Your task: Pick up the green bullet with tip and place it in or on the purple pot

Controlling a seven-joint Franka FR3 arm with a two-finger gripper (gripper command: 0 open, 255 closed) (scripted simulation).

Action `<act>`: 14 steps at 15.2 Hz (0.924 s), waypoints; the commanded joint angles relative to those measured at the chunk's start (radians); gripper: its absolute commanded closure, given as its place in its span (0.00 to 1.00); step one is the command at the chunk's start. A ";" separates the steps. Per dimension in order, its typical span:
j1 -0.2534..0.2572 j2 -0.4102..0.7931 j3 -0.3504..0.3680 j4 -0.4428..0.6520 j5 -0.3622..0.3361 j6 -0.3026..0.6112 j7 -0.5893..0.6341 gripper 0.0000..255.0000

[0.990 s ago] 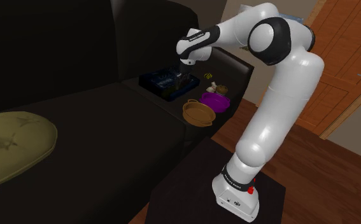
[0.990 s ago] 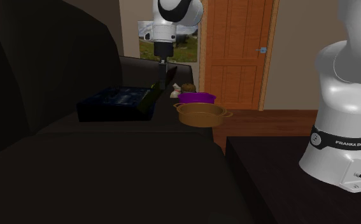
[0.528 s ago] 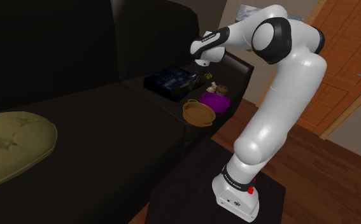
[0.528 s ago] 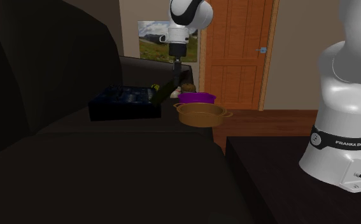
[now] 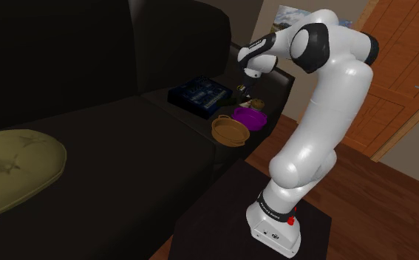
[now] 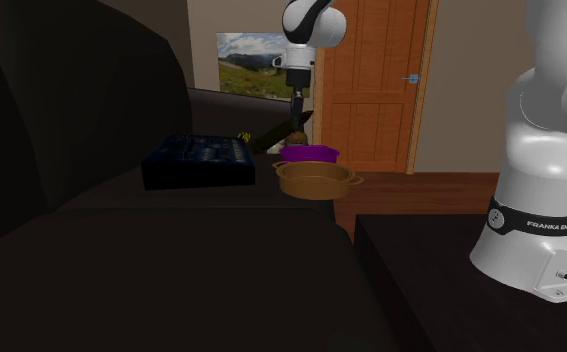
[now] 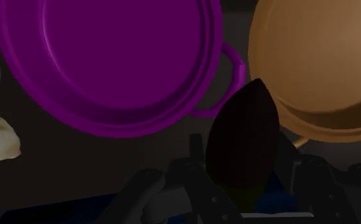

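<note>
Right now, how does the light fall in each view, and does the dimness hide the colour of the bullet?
Wrist view: the purple pot and the brown pot are brightly lit; the bullet is in shade, almost black. Shoulder view: the sofa is very dim, the white arm bright. Second exterior view: the door is well lit, the sofa dark.

A home living room: dark sofa, olive cushion at nine o'clock, wooden door at two o'clock

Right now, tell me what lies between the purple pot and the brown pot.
Only a narrow bare strip of dark surface, in the wrist view; the held bullet shows its tip in front of it.
</note>
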 commanded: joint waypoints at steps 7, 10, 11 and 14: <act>-0.129 0.099 -0.062 0.132 0.068 -0.059 -0.212 1.00; -0.167 0.140 -0.071 0.172 0.094 -0.068 -0.267 1.00; -0.168 0.146 -0.070 0.165 0.098 -0.057 -0.270 1.00; -0.172 0.164 -0.065 0.147 0.111 -0.023 -0.280 1.00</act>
